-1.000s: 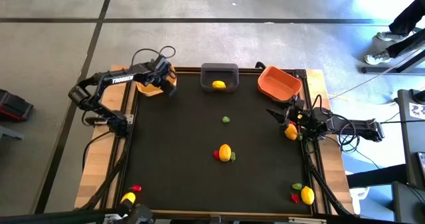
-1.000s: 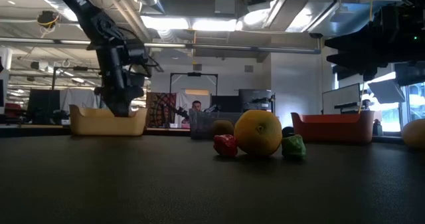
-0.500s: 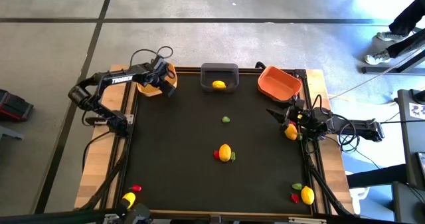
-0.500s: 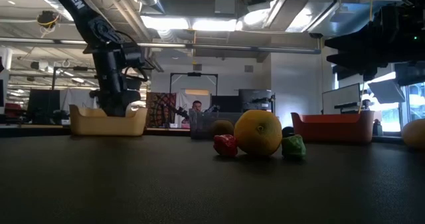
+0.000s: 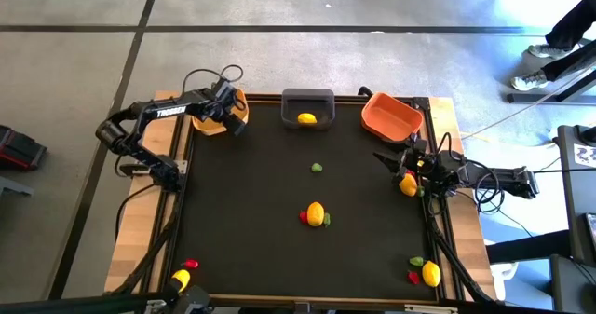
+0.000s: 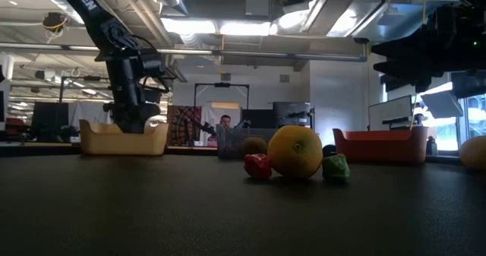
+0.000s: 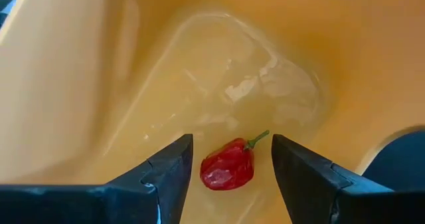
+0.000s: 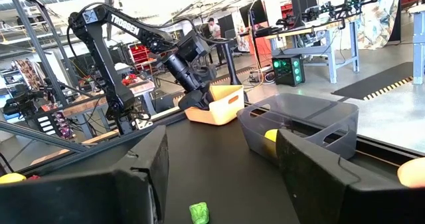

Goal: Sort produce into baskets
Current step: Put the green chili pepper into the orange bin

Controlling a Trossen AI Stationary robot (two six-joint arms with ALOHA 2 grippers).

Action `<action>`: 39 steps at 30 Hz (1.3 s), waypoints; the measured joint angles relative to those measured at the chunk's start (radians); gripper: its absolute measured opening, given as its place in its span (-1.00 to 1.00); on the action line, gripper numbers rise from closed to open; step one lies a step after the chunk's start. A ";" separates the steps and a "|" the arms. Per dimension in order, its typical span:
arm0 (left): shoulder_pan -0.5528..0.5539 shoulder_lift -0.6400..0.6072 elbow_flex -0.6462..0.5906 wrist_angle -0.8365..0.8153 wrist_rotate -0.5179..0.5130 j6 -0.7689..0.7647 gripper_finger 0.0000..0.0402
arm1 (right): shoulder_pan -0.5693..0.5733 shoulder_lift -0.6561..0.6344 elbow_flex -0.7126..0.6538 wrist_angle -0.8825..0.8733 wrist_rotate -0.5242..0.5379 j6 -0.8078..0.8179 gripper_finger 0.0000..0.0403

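Hovering over the yellow-orange basket [image 5: 216, 120] at the table's far left corner, my left gripper [image 7: 229, 159] is standing with its jaws parted and nothing between them; the red piece [image 7: 228, 166] is lying loose on the basket floor just below my fingertips [image 7: 169, 167]. I am judging the risk here to be the basket walls: they are crowding close around my fingers, so pulling away sideways rather than straight up could catch the rim and drag or tip the basket. My right gripper [image 5: 407, 170] is waiting at the table's right edge, jaws apart and empty as far as I can see, with a lemon [image 5: 408, 185] just beside it. Farther out, a lemon with red and green pieces [image 5: 316, 214] is sitting mid-table, a green piece [image 5: 317, 168] beyond it, and open black mat is lying all around them, leaving plenty of room for reaching.
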 joint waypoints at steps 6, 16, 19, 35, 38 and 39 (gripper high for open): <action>-0.001 -0.068 0.000 0.000 0.000 0.003 0.01 | 0.000 0.000 0.000 0.000 0.000 0.000 0.06; -0.018 -0.268 0.000 0.011 0.110 -0.034 0.01 | 0.000 0.000 0.000 0.000 0.000 0.000 0.06; -0.046 -0.312 0.000 0.026 0.142 -0.037 0.01 | 0.000 0.000 0.000 0.001 0.000 0.000 0.06; -0.277 -0.316 0.000 0.234 0.285 -0.085 0.01 | 0.000 0.000 0.000 0.006 0.001 0.000 0.06; -0.323 -0.316 0.000 0.253 0.285 -0.085 0.01 | 0.000 0.000 0.000 0.008 0.024 0.001 0.06; -0.338 -0.316 0.000 0.258 0.285 -0.085 0.01 | 0.000 0.000 0.000 0.008 0.031 0.004 0.06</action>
